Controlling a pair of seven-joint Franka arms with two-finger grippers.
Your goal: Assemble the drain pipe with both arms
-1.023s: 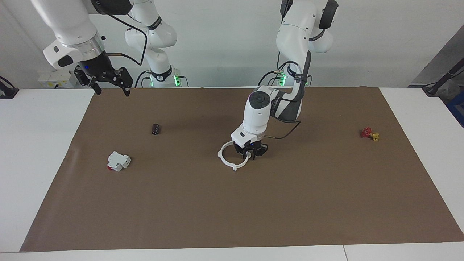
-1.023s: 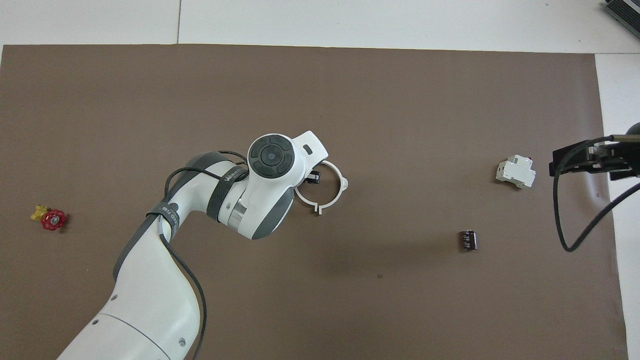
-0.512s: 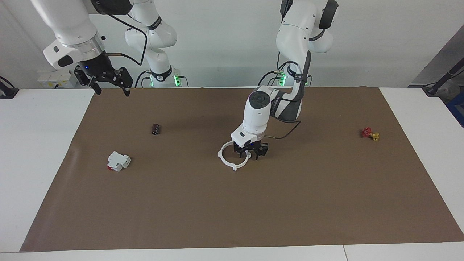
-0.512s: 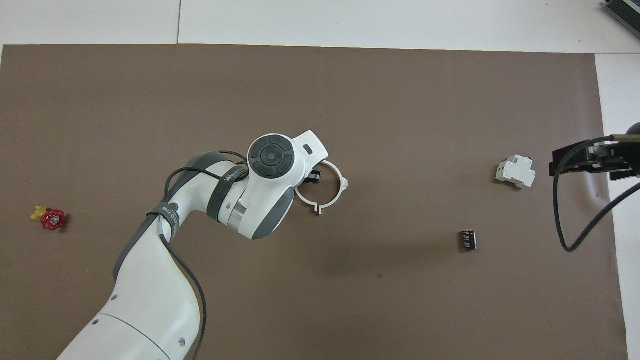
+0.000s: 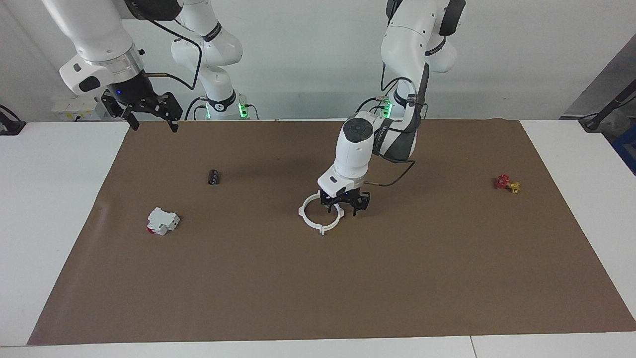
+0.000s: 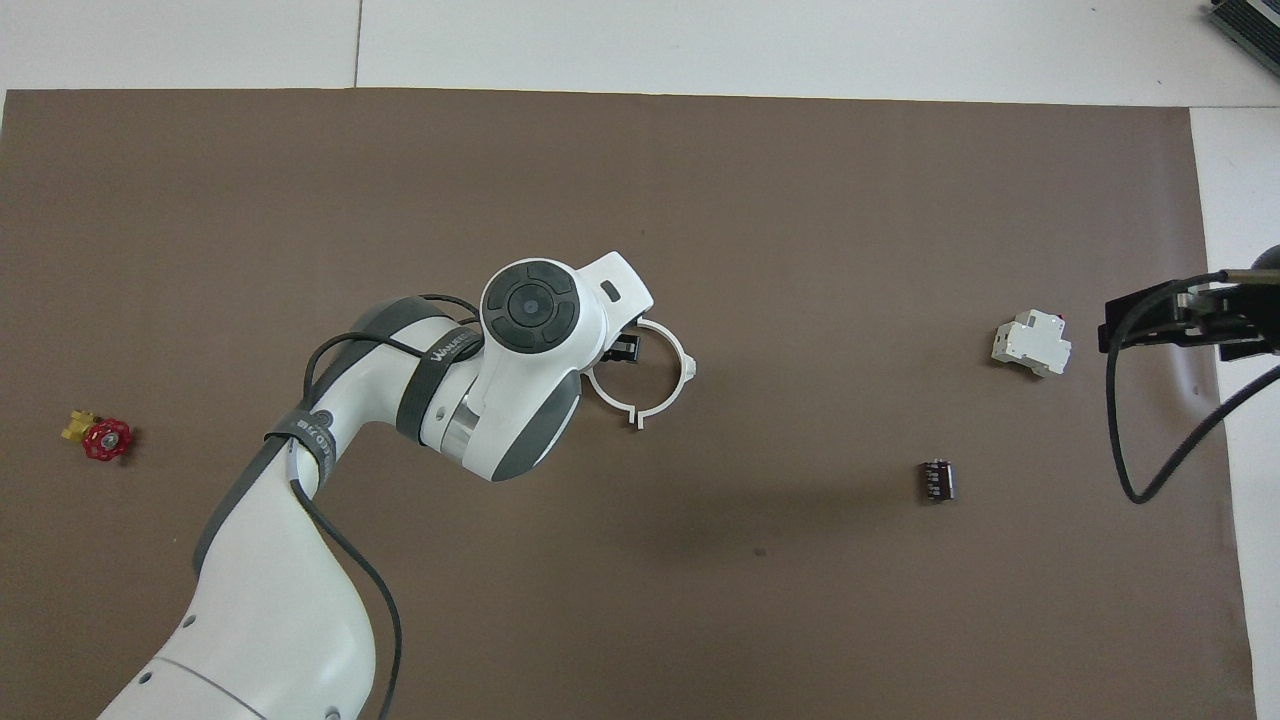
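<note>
Facing view: we log the drain pipe (image 5: 321,214) lying flat on the brown mat (image 5: 318,298) just left of frame centre, reading as one closed white ring with small tabs sticking out. The left gripper (image 5: 346,204) sits just above the ring's right-hand rim with its fingers spread and nothing between them, so we record it as released. The right gripper (image 5: 149,113) waits in the air at the upper left of the frame, over the mat's corner, fingers apart and empty. Risk, as we judge it: one finger appears to hang inside the ring and one outside, so any sideways drift could catch the thin rim and drag the ring or pop the two halves apart; whether the joint is fully seated we cannot tell from here. A straight vertical exit looks safest. Overhead view: the left arm's wrist covers part of the drain pipe (image 6: 640,371), so contact cannot be read there. Room: a wide stretch of bare mat lies in the lower half of the facing frame, well away from every edge. The white block with a red end (image 5: 162,221) and the small black cylinder (image 5: 213,176) lie well apart at centre left, the red and yellow valve (image 5: 507,183) at far right; none crowds the ring.
</note>
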